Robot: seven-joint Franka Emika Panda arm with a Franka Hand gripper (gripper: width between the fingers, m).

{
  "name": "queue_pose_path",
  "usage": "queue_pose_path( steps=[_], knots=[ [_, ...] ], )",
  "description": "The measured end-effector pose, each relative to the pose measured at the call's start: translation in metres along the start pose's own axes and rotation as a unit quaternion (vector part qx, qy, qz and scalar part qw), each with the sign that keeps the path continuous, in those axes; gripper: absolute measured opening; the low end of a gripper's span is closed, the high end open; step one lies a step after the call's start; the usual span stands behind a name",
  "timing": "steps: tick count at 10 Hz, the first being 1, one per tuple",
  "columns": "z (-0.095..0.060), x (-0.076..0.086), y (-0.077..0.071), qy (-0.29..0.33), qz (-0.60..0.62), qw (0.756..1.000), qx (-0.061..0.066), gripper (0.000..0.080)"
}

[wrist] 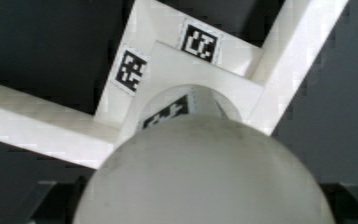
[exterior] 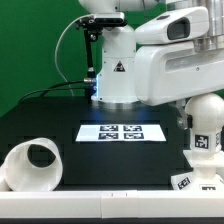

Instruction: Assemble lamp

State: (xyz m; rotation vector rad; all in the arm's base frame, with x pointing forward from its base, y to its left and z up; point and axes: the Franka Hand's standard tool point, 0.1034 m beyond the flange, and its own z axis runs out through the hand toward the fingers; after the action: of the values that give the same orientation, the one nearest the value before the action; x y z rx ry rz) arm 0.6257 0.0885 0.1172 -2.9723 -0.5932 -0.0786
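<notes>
**Squarely overhead: bulb poised above the base**

Your hand (wrist: 194, 205) looks clamped on the round head of the bulb (exterior: 207, 135), long axis upright. The base (exterior: 185, 181) lies straight below, by the surface's (exterior: 60, 115) front edge at the exterior view's right corner. Whether they touch, you cannot tell. The shade (exterior: 33, 165) lies well apart at the opposite front corner, and the marker board (exterior: 122, 132) mid-surface. Neither obstructs.

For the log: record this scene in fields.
shade: lying on its side, exterior view's left, apart from the other parts
bulb: upright, exterior view's right, above the base
base: below the bulb; whether they are joined cannot be told
gripper: seems shut on the bulb
marker board: flat, mid-scene
</notes>
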Motion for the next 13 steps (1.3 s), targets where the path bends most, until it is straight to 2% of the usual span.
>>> queue_pose_path(
  steps=[2,4,5,6,8,9,11,12,13],
  knots=[
    [-0.0003,0.0012,-0.001,0.003,0.079,0.997,0.0,0.0574],
    [-0.0012,0.0012,0.0007,0.016,0.234,0.972,-0.002,0.0574],
    [-0.0017,0.0013,0.0015,0.022,0.321,0.947,0.002,0.0574],
    [-0.0007,0.0005,0.0,0.023,0.419,0.908,0.005,0.0574],
    [0.002,0.0003,-0.0029,0.019,0.534,0.845,0.018,0.0574],
    [0.0013,0.001,-0.0042,0.018,0.565,0.824,0.023,0.0574],
    [0.0022,0.0002,-0.0044,0.017,0.537,0.843,0.022,0.0574],
    [0.0029,-0.0029,-0.0072,0.005,0.497,0.868,0.014,0.0671],
    [0.0004,-0.0033,-0.0079,-0.006,0.412,0.911,0.01,0.0671]
  ],
)
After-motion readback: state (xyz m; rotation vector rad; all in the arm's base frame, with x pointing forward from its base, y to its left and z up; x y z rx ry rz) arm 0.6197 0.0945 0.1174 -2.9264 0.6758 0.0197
